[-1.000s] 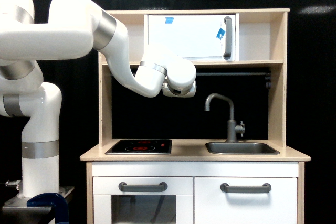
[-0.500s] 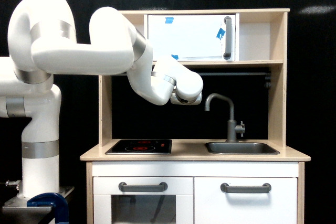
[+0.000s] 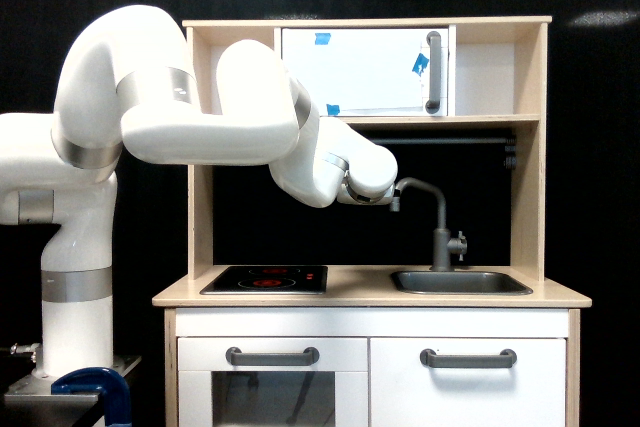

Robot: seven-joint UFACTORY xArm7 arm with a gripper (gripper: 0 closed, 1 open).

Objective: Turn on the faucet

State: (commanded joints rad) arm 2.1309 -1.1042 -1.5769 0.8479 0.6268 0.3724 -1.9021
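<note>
The faucet (image 3: 439, 227) stands at the back edge of the sink (image 3: 461, 282), on the exterior view's right half of the wooden play-kitchen counter (image 3: 370, 293). Its long axis is vertical: an upright grey stem that bends at the top into a hooked spout reaching toward the exterior view's left, the outlet facing down. A small knob (image 3: 458, 243) projects from the stem's lower part toward the exterior view's right.

The sink is a shallow dark basin; nothing is visible in it from this angle. A black hob (image 3: 265, 279) with red rings lies flush in the counter to its left.

The white arm's wrist end (image 3: 368, 180) sits just beside the spout tip, at the same height. The gripper is hidden behind the wrist housing, so whether its fingers are apart or together cannot be told.

Above, a white cabinet door (image 3: 362, 70) carries blue tape pieces.
</note>
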